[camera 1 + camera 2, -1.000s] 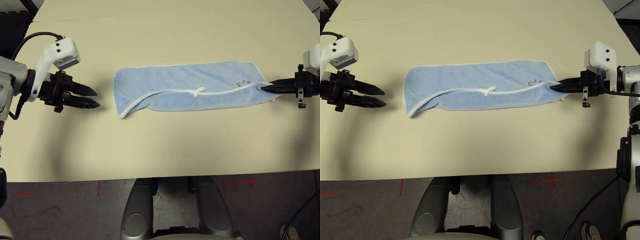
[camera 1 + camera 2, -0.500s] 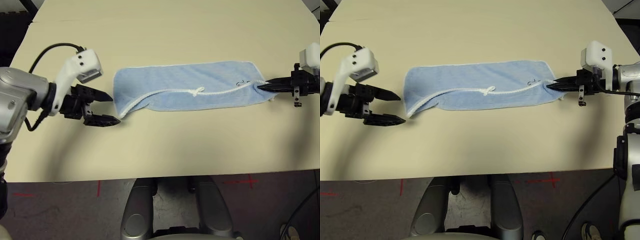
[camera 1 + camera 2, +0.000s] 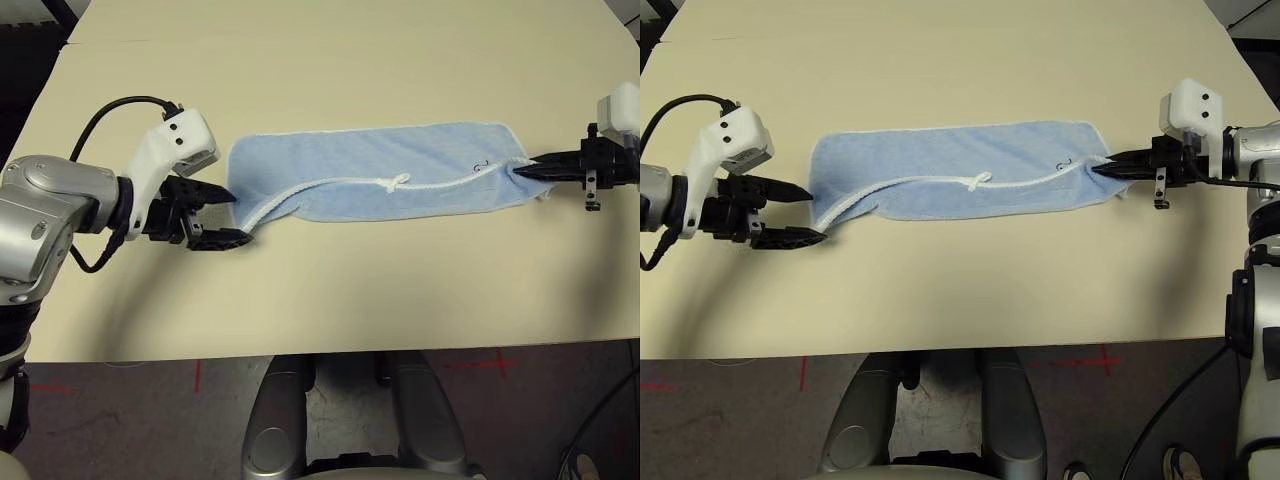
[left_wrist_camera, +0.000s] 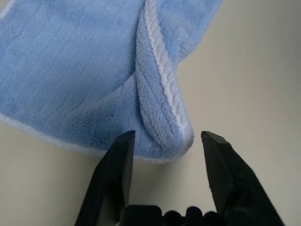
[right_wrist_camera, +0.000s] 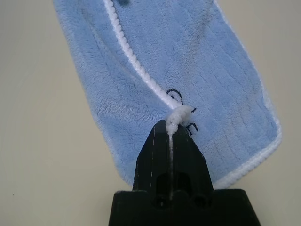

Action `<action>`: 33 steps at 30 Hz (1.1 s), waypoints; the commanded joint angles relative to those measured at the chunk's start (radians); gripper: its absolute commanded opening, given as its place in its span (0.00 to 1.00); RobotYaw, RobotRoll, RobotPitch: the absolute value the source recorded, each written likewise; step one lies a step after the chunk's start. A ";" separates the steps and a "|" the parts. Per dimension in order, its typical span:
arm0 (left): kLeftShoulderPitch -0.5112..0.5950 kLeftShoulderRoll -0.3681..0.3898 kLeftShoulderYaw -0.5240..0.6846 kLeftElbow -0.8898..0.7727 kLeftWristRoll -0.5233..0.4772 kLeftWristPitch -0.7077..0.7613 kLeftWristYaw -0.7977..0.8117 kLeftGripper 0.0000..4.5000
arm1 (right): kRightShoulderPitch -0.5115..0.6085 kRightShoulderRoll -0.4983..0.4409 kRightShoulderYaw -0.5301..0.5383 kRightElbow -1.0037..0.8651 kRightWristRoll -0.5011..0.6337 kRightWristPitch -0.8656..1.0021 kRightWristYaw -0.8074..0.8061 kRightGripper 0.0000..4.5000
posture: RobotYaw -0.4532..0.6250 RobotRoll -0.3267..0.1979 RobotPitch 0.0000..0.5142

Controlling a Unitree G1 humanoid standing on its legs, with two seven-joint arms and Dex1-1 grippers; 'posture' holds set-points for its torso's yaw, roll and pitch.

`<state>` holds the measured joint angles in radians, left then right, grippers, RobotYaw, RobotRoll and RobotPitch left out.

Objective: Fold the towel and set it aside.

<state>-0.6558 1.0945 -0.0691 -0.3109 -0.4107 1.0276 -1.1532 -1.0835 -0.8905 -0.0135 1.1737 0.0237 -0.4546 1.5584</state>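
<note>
The towel point(image 3: 385, 172) is lying folded lengthwise across the table point(image 3: 330, 290). The right gripper point(image 3: 1102, 169) is pinching its right end, fingers pressed together. The left gripper point(image 3: 238, 217) is straddling the folded left corner, fingers spread.

Beige table point(image 3: 330, 290); dark floor point(image 3: 150, 400) below near edge, red cross marks point(image 3: 497, 364).

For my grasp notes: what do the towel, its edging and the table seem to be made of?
The towel: soft, plush fabric, probably microfibre or terry, with a fuzzy nap in faint ribbed rows. The edging: white, rope-like stitched thread, twisted into ridges. The table: smooth, matte beige surface, perhaps laminate; the look leaves it open.
</note>
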 commanded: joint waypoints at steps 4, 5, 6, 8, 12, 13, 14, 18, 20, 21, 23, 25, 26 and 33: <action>0.014 -0.025 -0.027 -0.035 -0.027 0.024 0.033 0.03 | -0.004 -0.006 -0.002 0.008 -0.008 -0.013 -0.009 0.00 | 0.45 0.62 0.68; 0.015 -0.026 -0.028 -0.040 -0.031 0.026 0.036 0.01 | -0.006 -0.007 -0.002 0.008 -0.008 -0.013 -0.010 0.00 | 0.45 0.62 0.68; 0.015 -0.024 -0.030 -0.043 -0.038 0.029 0.033 0.01 | -0.007 -0.007 -0.002 0.008 -0.008 -0.013 -0.012 0.00 | 0.45 0.62 0.68; 0.017 -0.022 -0.031 -0.048 -0.048 0.034 0.031 0.01 | -0.008 -0.007 -0.002 0.009 -0.008 -0.013 -0.015 0.00 | 0.45 0.62 0.68; 0.030 -0.005 -0.038 -0.050 -0.047 0.025 0.029 0.01 | -0.010 -0.005 -0.002 0.009 -0.008 -0.015 -0.018 0.00 | 0.45 0.62 0.68; 0.033 0.000 -0.039 -0.047 -0.047 0.024 0.027 0.01 | -0.011 -0.005 -0.002 0.009 -0.008 -0.016 -0.019 0.00 | 0.45 0.62 0.68; 0.034 0.004 -0.039 -0.042 -0.046 0.023 0.026 0.01 | -0.011 -0.004 -0.002 0.009 -0.008 -0.016 -0.019 0.00 | 0.45 0.62 0.68; 0.027 0.063 -0.051 0.043 0.014 -0.042 0.012 0.01 | -0.010 -0.004 -0.006 0.008 -0.004 -0.014 -0.019 0.00 | 0.45 0.62 0.67; 0.011 0.097 -0.054 0.095 0.041 -0.084 0.000 0.01 | -0.008 -0.004 -0.010 0.008 0.002 -0.010 -0.018 0.00 | 0.45 0.62 0.68; -0.006 0.110 -0.058 0.128 0.057 -0.110 -0.008 0.01 | -0.007 -0.004 -0.013 0.008 0.005 -0.005 -0.020 0.00 | 0.45 0.62 0.68; -0.054 0.118 -0.074 0.197 0.095 -0.161 -0.020 0.01 | -0.008 -0.005 -0.020 0.009 0.012 0.004 -0.025 0.00 | 0.46 0.62 0.68; -0.112 0.108 -0.102 0.269 0.138 -0.214 -0.036 0.01 | -0.013 -0.005 -0.029 0.012 0.020 0.020 -0.036 0.00 | 0.46 0.62 0.67; -0.150 0.097 -0.121 0.310 0.161 -0.243 -0.050 0.01 | -0.020 -0.006 -0.033 0.015 0.022 0.031 -0.049 0.00 | 0.46 0.62 0.67; -0.427 -0.029 -0.234 0.635 0.321 -0.458 -0.153 0.01 | -0.052 -0.010 -0.053 0.035 0.017 0.065 -0.119 0.00 | 0.45 0.62 0.65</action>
<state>-1.0614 1.0727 -0.2753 0.2686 -0.1314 0.6153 -1.2763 -1.1436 -0.8892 -0.0552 1.1860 0.0376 -0.3992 1.4444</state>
